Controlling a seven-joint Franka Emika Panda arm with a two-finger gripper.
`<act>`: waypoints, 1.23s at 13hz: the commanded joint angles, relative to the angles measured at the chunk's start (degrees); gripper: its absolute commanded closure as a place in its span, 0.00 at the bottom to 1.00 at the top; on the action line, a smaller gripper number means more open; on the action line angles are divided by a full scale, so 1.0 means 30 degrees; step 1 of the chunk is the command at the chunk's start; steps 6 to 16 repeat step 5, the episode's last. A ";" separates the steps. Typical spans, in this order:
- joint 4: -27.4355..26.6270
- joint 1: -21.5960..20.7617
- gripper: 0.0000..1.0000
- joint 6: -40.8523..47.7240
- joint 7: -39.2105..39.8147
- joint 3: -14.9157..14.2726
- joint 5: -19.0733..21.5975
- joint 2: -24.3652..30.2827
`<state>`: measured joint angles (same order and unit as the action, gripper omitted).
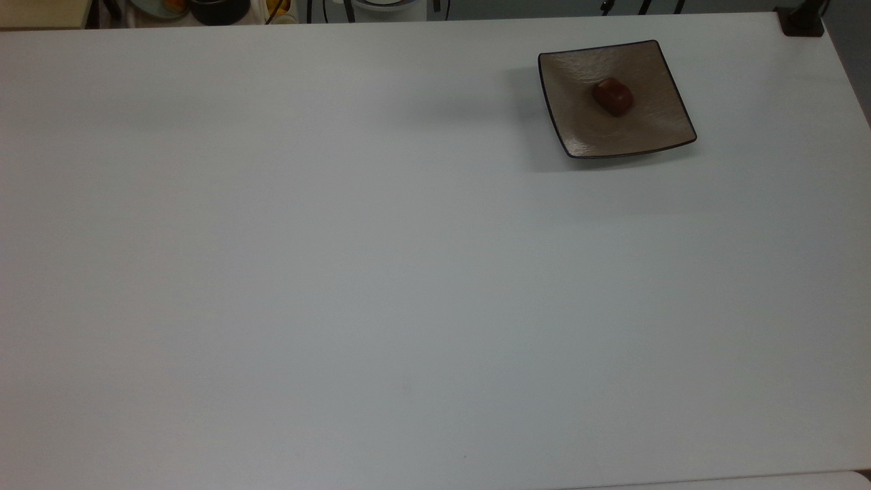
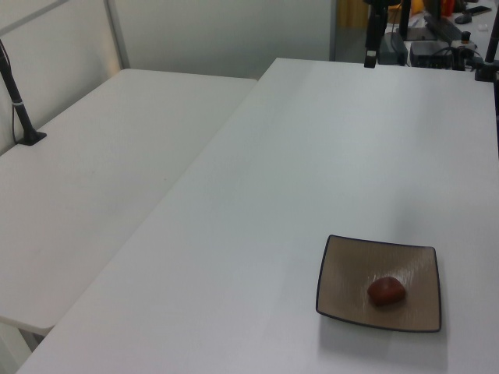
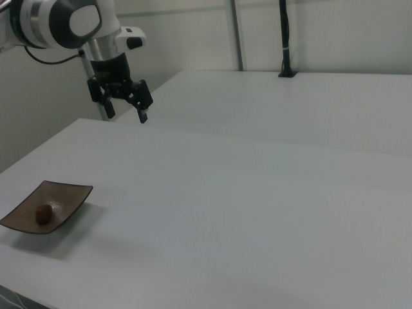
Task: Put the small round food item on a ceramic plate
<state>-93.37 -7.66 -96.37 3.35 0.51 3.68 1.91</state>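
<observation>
The small round food item [image 1: 612, 96], a glossy reddish-brown lump, lies in the middle of the ceramic plate [image 1: 578, 126], a square brown dish with a dark rim near the top view's upper right. Both also appear at the left view's lower right, food item [image 2: 386, 291] on plate [image 2: 347, 276], and at the right view's lower left, food item [image 3: 43, 214] on plate [image 3: 64, 195]. My gripper [image 3: 125, 112] hangs open and empty over the table's far edge, well away from the plate, fingers pointing down.
A second white table [image 2: 109, 156] adjoins along the left view's left, with a black post [image 2: 19, 101] standing on it. A black clamp [image 1: 801, 20] sits at the top view's upper right corner. Equipment [image 2: 437, 39] clutters the space beyond the far edge.
</observation>
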 commanded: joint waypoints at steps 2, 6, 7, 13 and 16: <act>-0.0577 -0.0582 0.00 -0.1072 0.0523 -0.0465 0.0269 0.0270; -0.0548 -0.0466 0.00 -0.0868 0.0523 -0.0465 0.0269 0.0445; -0.0548 -0.0466 0.00 -0.0868 0.0523 -0.0465 0.0269 0.0445; -0.0548 -0.0466 0.00 -0.0868 0.0523 -0.0465 0.0269 0.0445; -0.0548 -0.0466 0.00 -0.0868 0.0523 -0.0465 0.0269 0.0445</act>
